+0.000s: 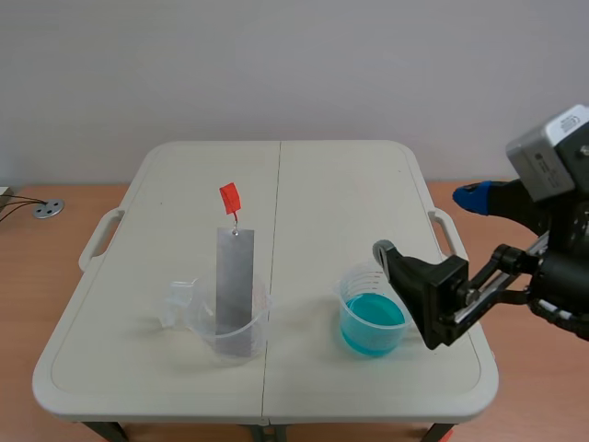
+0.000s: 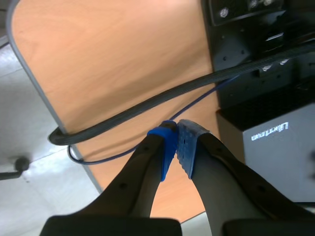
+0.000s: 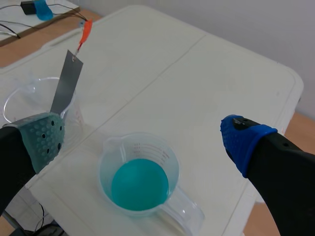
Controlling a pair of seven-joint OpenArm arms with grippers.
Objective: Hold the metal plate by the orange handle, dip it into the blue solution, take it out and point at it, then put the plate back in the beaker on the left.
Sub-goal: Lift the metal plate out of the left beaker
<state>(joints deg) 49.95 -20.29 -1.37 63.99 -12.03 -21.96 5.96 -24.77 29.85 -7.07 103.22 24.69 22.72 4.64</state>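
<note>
Right gripper point(image 3: 142, 142) fingers wide apart, empty; blue solution point(image 3: 139, 184) in a clear plastic beaker point(image 3: 106, 147) directly under it; metal plate point(image 3: 66, 83) upright in the other beaker point(image 3: 19, 98), ahead past the grey-green pad; left gripper point(image 2: 177, 147) pads together, empty; plate looks thin, stiff, light, slick; pinch the small orange handle point(image 3: 86, 30) on top.

A grey box point(image 2: 278, 152) carries one short white word, slightly tilted, which looks like "Libertron". The beaker with blue liquid point(image 3: 142, 146) has printed scale marks, too small to read.
</note>
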